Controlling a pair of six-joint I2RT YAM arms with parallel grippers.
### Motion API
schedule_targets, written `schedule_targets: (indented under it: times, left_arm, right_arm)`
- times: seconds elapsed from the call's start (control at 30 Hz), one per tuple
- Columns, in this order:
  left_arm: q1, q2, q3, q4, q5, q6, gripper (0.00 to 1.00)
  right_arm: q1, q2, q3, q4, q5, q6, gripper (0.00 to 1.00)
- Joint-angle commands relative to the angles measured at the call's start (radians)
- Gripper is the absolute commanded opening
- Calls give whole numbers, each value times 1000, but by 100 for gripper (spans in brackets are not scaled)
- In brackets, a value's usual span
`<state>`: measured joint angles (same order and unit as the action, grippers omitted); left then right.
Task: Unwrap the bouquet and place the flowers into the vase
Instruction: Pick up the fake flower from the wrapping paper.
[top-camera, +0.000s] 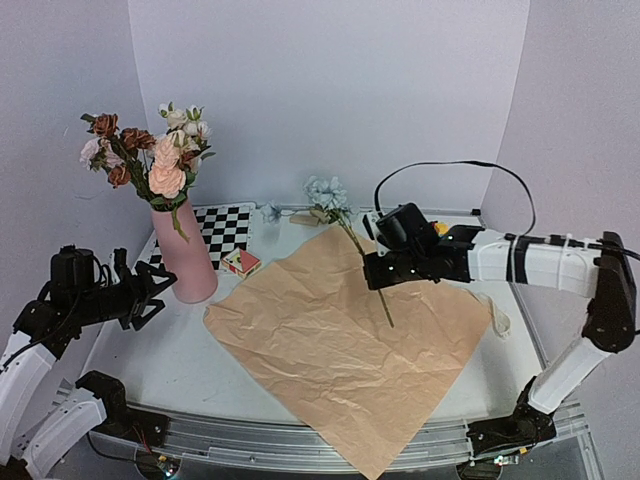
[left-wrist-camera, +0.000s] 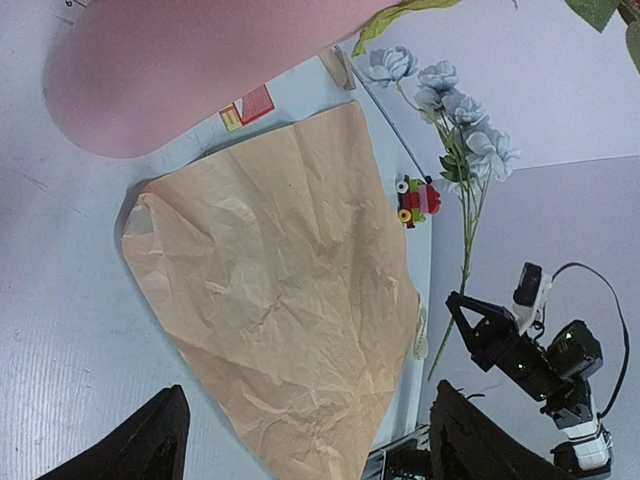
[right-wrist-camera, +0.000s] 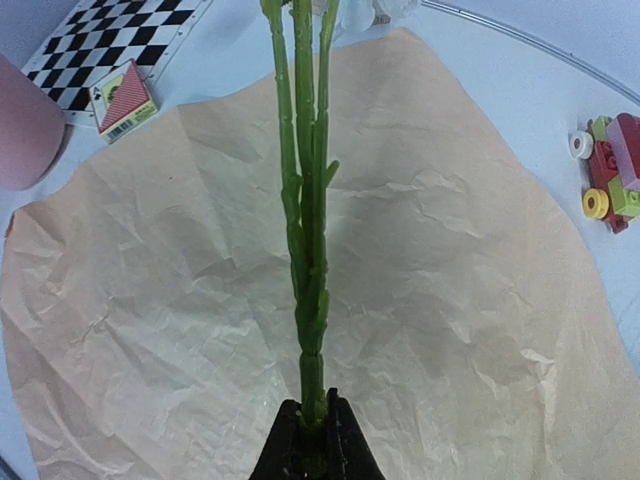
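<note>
The pink vase (top-camera: 185, 255) stands at the left with several white, peach and rust-brown flowers (top-camera: 150, 150) in it. The beige wrapping paper (top-camera: 340, 350) lies spread flat on the table, with no flowers wrapped in it. My right gripper (top-camera: 374, 273) is shut on the green stem (right-wrist-camera: 310, 250) of a pale blue flower (top-camera: 327, 193), low over the paper's far edge. The wrist view shows both fingers (right-wrist-camera: 290, 445) pinching the stem's lower part. My left gripper (top-camera: 150, 295) stands open and empty to the left of the vase, its fingers (left-wrist-camera: 150, 440) wide apart.
A checkerboard (top-camera: 225, 228) lies behind the vase, with a small red-and-white box (top-camera: 241, 262) beside it. A colourful toy-brick block (right-wrist-camera: 612, 165) sits by the paper's far right edge. A pale strip (top-camera: 497, 310) lies at the paper's right corner. White walls enclose the table.
</note>
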<state>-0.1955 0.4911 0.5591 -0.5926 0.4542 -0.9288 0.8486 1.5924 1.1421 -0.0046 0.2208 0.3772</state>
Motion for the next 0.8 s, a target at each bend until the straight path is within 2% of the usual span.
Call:
schedule_targets:
  times: [0.0, 0.2, 0.33, 0.47, 0.77]
  left_arm:
    - [-1, 6, 10, 63, 21, -26, 84]
    - [-1, 10, 24, 86, 28, -57, 83]
    - [-2, -4, 65, 91, 17, -74, 82]
    - [-2, 9, 76, 99, 16, -81, 82]
    - [-2, 23, 122, 145, 21, -112, 81]
  right_arm:
    - [-2, -180, -125, 107, -78, 40, 0]
    - [-2, -434, -303, 278, -205, 64, 0]
    - [-3, -529, -369, 379, -312, 83, 0]
    - [-3, -570, -390, 442, -395, 107, 0]
    - [-3, -604, -415, 503, -434, 176, 0]
